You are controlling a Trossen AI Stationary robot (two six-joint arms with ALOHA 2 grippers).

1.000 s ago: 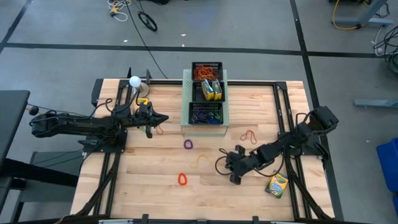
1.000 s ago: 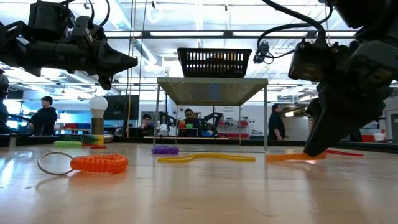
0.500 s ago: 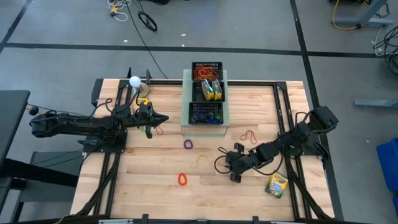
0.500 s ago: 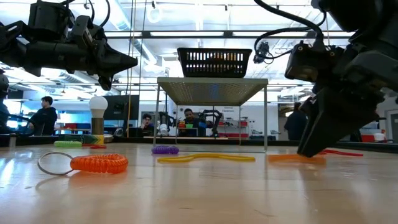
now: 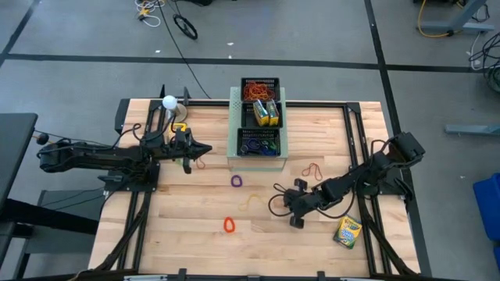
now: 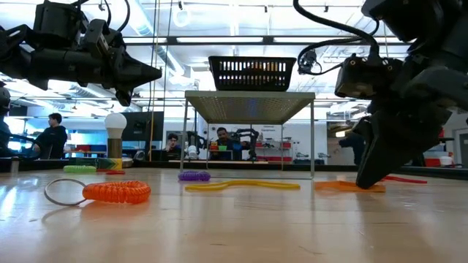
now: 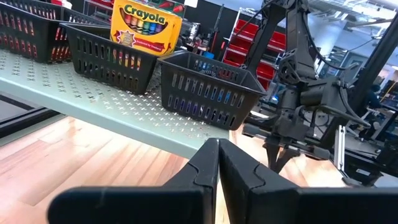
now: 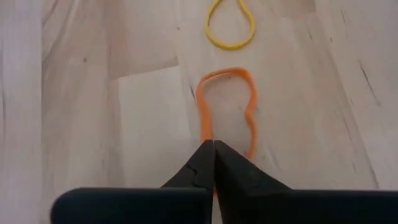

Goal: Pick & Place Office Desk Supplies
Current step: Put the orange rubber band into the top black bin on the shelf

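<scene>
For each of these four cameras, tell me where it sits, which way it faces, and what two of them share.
High: overhead, facing straight down on the table; both arms show.
Low: at tabletop height, facing across to the room; both arms hang in.
Left wrist: faces the black baskets; left gripper shut.
Right wrist: faces down at the tabletop; right gripper shut on the orange band.
Shared: low and right wrist both show that orange band.

Both arms matte black, boxy segmented links with rounded joint housings. Left arm (image 5: 101,156) long and slim with a bulkier wrist block; right arm (image 5: 355,181) has loose black cable loops along wrist and forearm. Fingers (image 7: 205,171) on each wrist are flat dark wedges tapering to a thin tip.
</scene>
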